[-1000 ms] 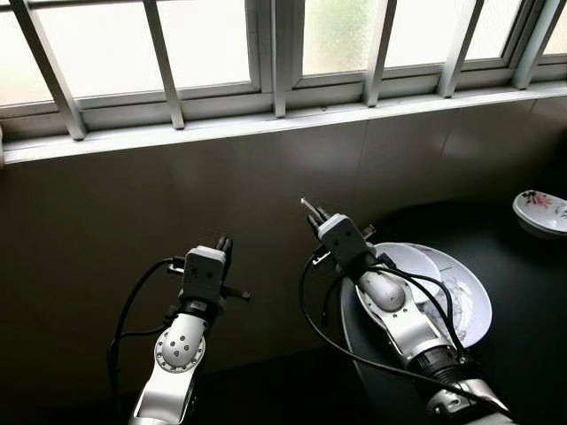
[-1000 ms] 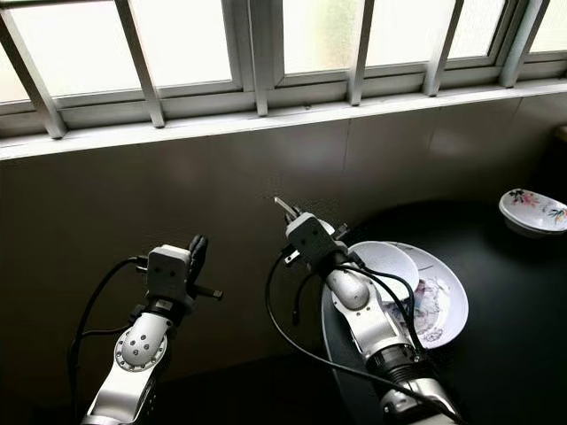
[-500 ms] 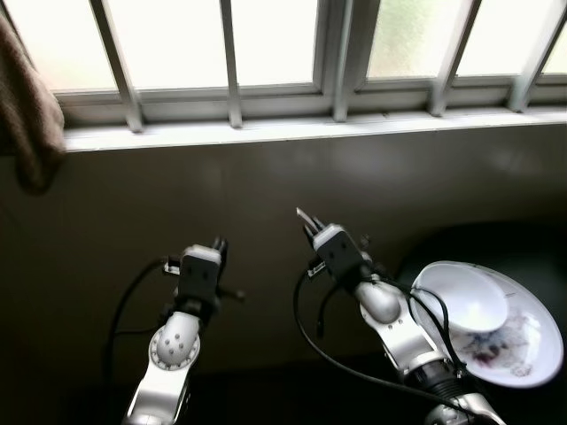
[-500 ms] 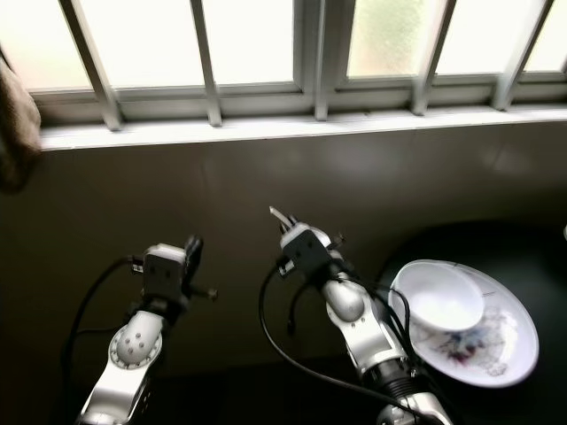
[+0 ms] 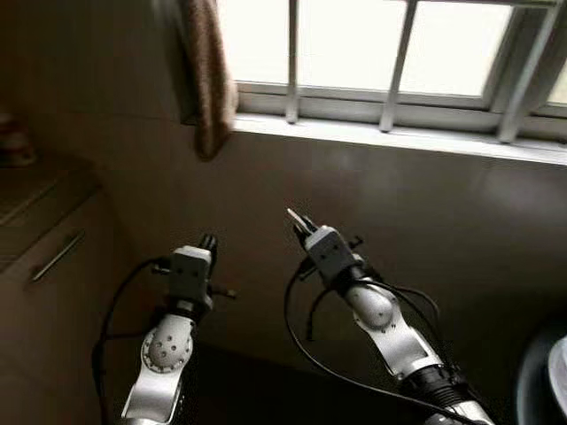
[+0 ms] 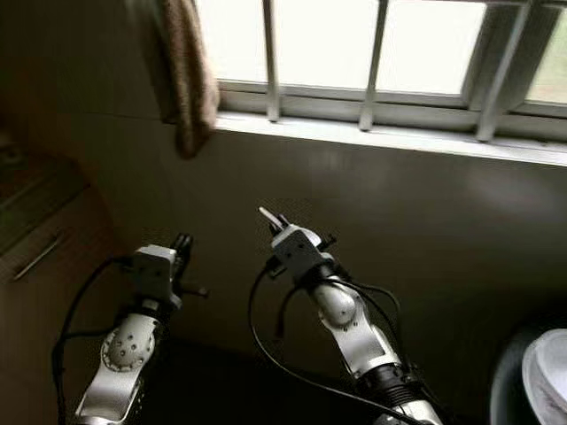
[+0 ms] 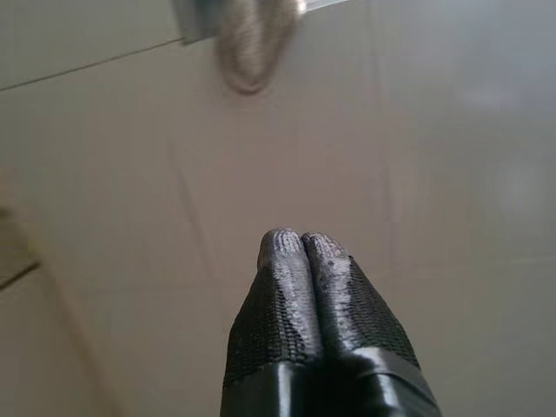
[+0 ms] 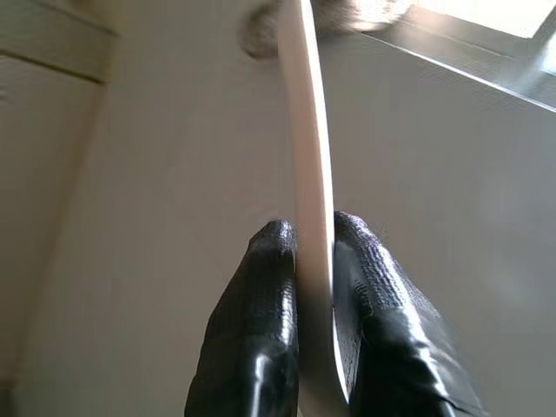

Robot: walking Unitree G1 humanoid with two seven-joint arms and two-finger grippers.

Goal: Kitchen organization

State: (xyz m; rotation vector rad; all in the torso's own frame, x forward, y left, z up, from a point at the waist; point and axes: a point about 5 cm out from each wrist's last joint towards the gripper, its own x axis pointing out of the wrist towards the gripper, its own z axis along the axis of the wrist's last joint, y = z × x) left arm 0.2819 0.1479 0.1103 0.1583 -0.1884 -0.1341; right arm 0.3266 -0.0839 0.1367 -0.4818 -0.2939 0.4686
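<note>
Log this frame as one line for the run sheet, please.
right gripper: shut on thin white utensil | left gripper: shut, empty | facing tiled wall under window; brown cloth hanging

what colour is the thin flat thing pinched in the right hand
White or cream; the thin flat piece held by the right hand shows best in the right wrist view.

No readable text anywhere here: no labels, brands, numbers or signs on any surface in these views.
</note>
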